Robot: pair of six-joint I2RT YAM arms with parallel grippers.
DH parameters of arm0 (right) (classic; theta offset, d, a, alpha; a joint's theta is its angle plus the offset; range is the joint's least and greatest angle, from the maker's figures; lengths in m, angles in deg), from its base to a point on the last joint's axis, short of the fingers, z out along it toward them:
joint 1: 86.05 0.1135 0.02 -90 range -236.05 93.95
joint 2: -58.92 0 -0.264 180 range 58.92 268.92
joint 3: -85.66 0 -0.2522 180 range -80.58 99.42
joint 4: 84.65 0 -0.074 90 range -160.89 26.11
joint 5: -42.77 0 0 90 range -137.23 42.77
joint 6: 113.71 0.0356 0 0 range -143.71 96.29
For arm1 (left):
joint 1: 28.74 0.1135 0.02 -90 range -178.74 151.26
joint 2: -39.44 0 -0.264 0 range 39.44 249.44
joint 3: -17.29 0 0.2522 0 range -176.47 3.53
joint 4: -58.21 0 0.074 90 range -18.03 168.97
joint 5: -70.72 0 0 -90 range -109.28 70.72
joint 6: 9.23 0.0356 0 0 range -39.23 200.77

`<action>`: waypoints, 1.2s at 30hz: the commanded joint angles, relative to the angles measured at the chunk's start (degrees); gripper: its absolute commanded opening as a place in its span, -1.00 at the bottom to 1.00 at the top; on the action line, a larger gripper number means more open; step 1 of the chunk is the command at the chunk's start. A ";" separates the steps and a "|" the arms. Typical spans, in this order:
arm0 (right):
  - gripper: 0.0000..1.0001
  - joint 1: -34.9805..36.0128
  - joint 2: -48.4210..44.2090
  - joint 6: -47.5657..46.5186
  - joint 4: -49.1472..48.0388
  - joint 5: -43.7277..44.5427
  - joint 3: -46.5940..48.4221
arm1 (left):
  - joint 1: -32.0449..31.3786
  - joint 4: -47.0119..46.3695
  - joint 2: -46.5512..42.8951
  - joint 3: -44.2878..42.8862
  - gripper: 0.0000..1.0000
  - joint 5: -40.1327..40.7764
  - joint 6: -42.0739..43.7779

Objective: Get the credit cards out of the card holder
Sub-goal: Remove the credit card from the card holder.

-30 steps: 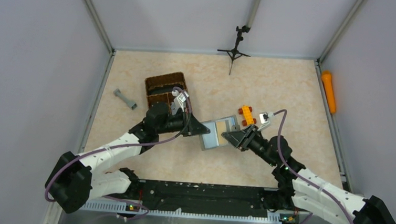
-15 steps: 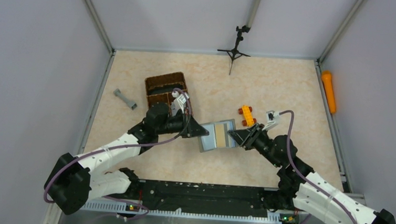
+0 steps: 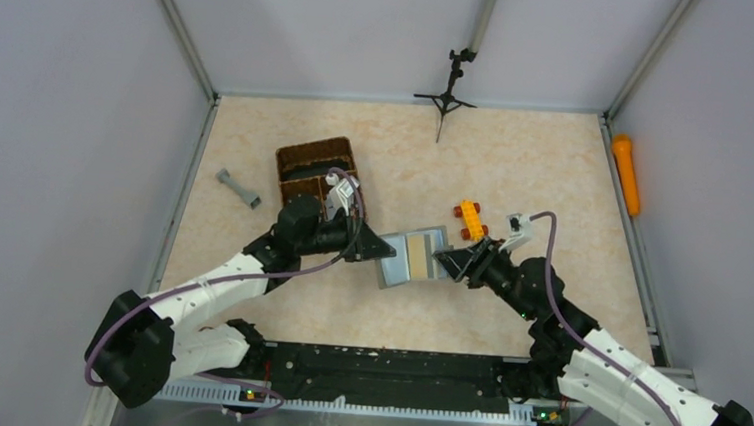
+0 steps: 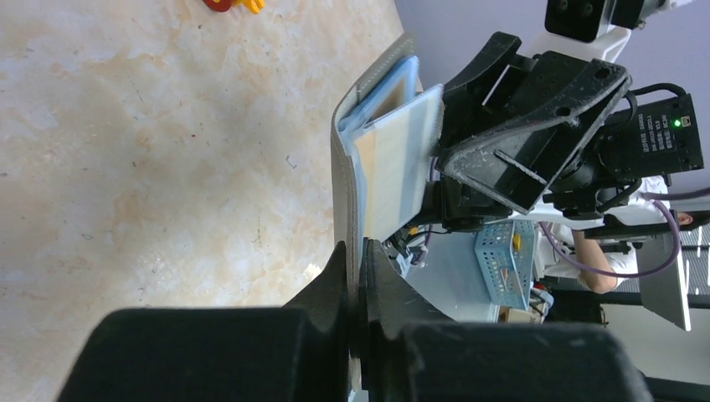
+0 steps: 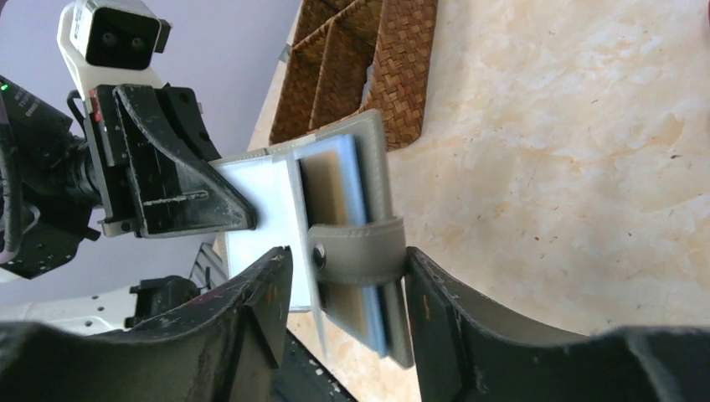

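Holder: card holder (image 3: 412, 258) is lifted off the tabletop (image 3: 517, 163) near its centre, spread open between my two grippers, pockets facing up to the top cam.
L gripper: left gripper (image 3: 381, 250) sits at 9 o'clock of the holder. In the left wrist view its jaws are closed tight on the grey cover edge (image 4: 342, 193). Reason, as I read it: an anchor, so that half can't fold back or slide.
R gripper: right gripper (image 3: 447, 259) is at 3 o'clock of the holder, fingers spread either side of the snap strap (image 5: 356, 251). One finger looks in contact w/ the strap end. I cannot tell if it pinches or only brackets.
Why held so: w/ opposite edges taken, the case stays open & pocket mouths are exposed. That's my guess.
Cards: credit cards (image 5: 326, 193) are tucked in the pockets, tan faces showing, none out yet. They lie just inboard of my R fingers, approx 11 o'clock of the strap in the right wrist view.
Cards vs L gripper: across the fold, over at 3 o'clock, apart from my tips.
Nearby: wicker basket (image 3: 314, 169) at 10 o'clock of the holder, orange toy brick (image 3: 470, 220) at 1 o'clock, close to my R wrist. Neither touches the holder.
Stage: early; holder open, extraction not begun.
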 commanded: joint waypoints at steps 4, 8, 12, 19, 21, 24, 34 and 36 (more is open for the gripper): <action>0.36 0.32 0.24 -4.35 -4.15 -6.40 1.42 | 0.99 -3.06 0.42 0.11 -1.00 -0.91 -0.30; 0.39 0.33 3.39 -6.13 -5.50 -10.26 2.44 | 0.96 -5.12 1.01 0.17 -1.00 -2.08 -1.98; 0.27 0.33 5.69 -6.61 -5.20 -11.98 3.78 | 0.93 -6.88 1.59 0.56 -1.00 -2.83 -3.18; 0.18 0.33 -0.09 -5.86 -7.25 -11.90 1.44 | 0.99 -6.91 1.92 1.25 -1.00 -2.16 -3.09; 0.33 0.33 -1.61 -6.15 -7.54 -12.78 1.04 | 0.97 -6.34 2.24 1.22 -1.00 -1.78 -2.88; 0.41 0.34 -2.92 -6.64 -6.17 -13.14 1.09 | 1.00 -6.76 2.71 1.30 -1.00 -2.07 -3.32; -0.23 0.33 -4.22 -6.69 -3.64 -12.78 1.60 | 0.94 -8.87 2.03 2.06 -1.00 -2.59 -5.11; -0.25 0.32 -3.70 -7.30 -2.16 -12.50 2.20 | 1.01 -9.52 1.95 2.32 -1.00 -2.67 -5.71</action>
